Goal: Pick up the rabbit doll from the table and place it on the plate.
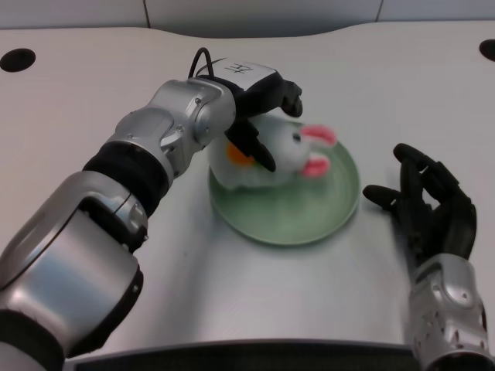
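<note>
Rabbit doll [286,154]: one white plush with pink-lined ears and an orange patch on its body, lying over the upper left part of the green plate [309,212]. Its body end sits at the plate's left rim and seems to overhang it slightly, while the head and ears reach toward the plate's middle. The long axis runs roughly left to right across the picture, tilted a little, with the ears pointing right and the orange patch at the left end.

The left robot hand [259,104] is directly over the doll's body end, coming in from the lower left. One black digit curls down across the doll's near side beside the orange patch, and others wrap over its far side, and the robot hand is opening around the doll's body. Whether the doll's weight rests fully on the plate cannot be told.

There is one plate, round and shallow, standing on the white counter [116,85]. The right robot hand [429,205] lies on the counter just right of the plate, not touching it.
</note>
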Robot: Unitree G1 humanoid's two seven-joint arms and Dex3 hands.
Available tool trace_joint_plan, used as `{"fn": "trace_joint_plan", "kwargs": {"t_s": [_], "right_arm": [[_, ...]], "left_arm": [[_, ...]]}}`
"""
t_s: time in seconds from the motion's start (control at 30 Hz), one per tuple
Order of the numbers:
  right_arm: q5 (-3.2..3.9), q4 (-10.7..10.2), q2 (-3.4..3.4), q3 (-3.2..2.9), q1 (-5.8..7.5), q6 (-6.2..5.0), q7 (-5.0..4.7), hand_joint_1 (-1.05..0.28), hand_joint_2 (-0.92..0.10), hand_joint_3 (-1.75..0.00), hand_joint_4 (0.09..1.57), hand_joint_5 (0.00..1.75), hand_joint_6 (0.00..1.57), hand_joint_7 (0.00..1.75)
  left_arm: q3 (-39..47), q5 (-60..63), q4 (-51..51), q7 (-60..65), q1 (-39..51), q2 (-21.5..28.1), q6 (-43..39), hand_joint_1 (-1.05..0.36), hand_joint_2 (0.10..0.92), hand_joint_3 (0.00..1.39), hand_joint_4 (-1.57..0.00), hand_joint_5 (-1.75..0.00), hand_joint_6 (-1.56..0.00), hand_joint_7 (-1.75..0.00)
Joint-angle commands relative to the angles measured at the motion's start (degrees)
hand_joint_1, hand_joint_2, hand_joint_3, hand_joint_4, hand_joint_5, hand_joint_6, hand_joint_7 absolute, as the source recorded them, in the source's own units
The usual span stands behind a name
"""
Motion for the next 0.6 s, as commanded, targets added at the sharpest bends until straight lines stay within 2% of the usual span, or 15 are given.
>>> {"fn": "trace_joint_plan", "kwargs": {"t_s": [0.03,0.17,0.33,0.47,0.6], "right_arm": [[0.27,0.1,0.18,0.04,0.03,0.34,0.14,-0.31,-0.92,-0.26,0.77,0.96,0.71,0.50],[0.23,0.1,0.18,0.02,-0.09,0.65,-0.16,-0.31,-0.92,-0.26,0.76,0.96,0.71,0.49],[0.10,0.5,0.06,0.04,-0.26,0.28,-0.09,-0.31,-0.92,-0.26,0.75,0.95,0.70,0.48],[0.20,0.9,-0.05,-0.01,-0.30,-0.14,0.32,-0.31,-0.92,-0.26,0.75,0.95,0.70,0.48],[0.20,0.5,0.01,0.04,-0.26,0.00,0.17,-0.30,-0.92,-0.26,0.75,0.95,0.70,0.49]], "left_arm": [[-0.4,0.1,0.0,-0.8,-0.8,0.5,-1.3,-1.04,0.920,0.07,0.00,-0.02,-0.02,0.00],[0.2,-0.4,0.0,-0.9,-0.9,0.7,-2.2,-1.05,0.921,0.11,0.00,0.00,0.00,0.00],[1.5,-1.6,-1.0,-1.2,-1.1,1.6,-3.2,-1.05,0.921,0.16,0.00,0.00,0.00,0.00],[3.3,-3.2,-3.9,-2.3,-0.7,3.9,-3.3,-1.05,0.921,0.19,0.00,0.00,0.00,0.00],[5.9,-5.3,-7.4,-3.7,1.1,7.3,-3.3,-1.05,0.921,0.19,0.00,0.00,0.00,0.00]]}}
